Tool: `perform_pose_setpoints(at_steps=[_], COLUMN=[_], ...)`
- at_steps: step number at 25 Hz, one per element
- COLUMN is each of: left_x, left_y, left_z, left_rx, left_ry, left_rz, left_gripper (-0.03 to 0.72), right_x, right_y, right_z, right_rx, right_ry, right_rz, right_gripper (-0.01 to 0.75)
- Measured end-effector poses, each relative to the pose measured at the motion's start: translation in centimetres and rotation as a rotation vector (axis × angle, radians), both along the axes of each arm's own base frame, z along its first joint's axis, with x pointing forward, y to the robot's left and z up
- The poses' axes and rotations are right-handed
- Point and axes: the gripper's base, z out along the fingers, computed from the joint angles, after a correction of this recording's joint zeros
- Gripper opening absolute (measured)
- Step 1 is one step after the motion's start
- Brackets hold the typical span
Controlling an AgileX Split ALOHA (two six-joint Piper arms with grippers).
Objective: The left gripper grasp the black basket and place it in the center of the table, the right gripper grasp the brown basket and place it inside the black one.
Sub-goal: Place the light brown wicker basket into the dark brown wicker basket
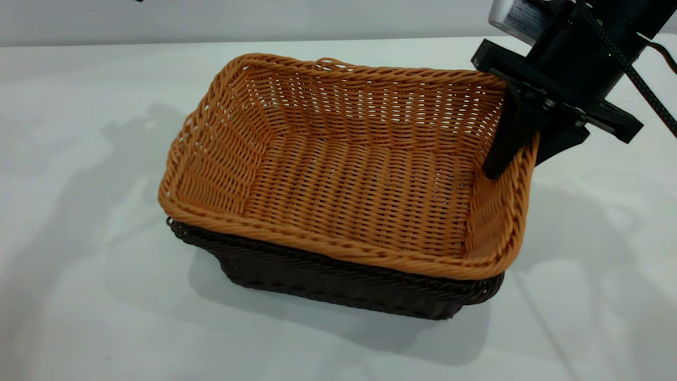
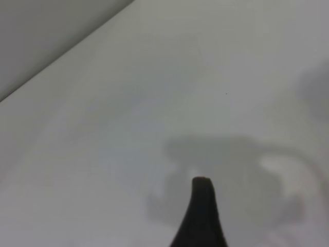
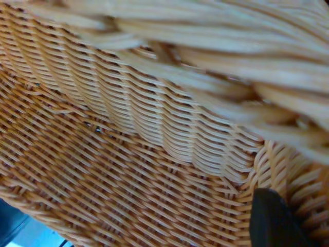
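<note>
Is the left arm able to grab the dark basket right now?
Probably not easily: the brown basket sits nested in the black basket, covering its rim, and the left gripper hangs over bare table.

The brown basket (image 3: 128, 154) fills the view, its braided rim close, one dark fingertip (image 3: 272, 218) against its weave.

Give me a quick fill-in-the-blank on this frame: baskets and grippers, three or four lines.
1. The brown basket sits inside the ____ basket.
2. The right gripper grips the brown basket's ____, one finger inside the wall and one outside.
3. The left gripper sees only the bare ____ below it.
4. The black basket rests on the ____.

Missing words: black; rim; table; table
</note>
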Motion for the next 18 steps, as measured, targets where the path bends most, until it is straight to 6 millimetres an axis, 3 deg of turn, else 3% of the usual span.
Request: perform_pose_setpoints(at_steps=[10,18], left_x=[0.0,0.0], left_y=[0.0,0.0], left_z=[0.0,-0.9], left_rx=[0.0,0.003], left_ry=[0.004,0.033], left_rz=[0.0,-0.001], left_gripper=[0.563,0.563], right_x=[0.1,2.5], right_y=[0.0,-0.6], right_z=[-2.2,-1.3], right_rx=[-0.019,-0.111], right_ry=[0.047,-0.091], right_rz=[-0.034,0.07], right_gripper=[0.078,0.089])
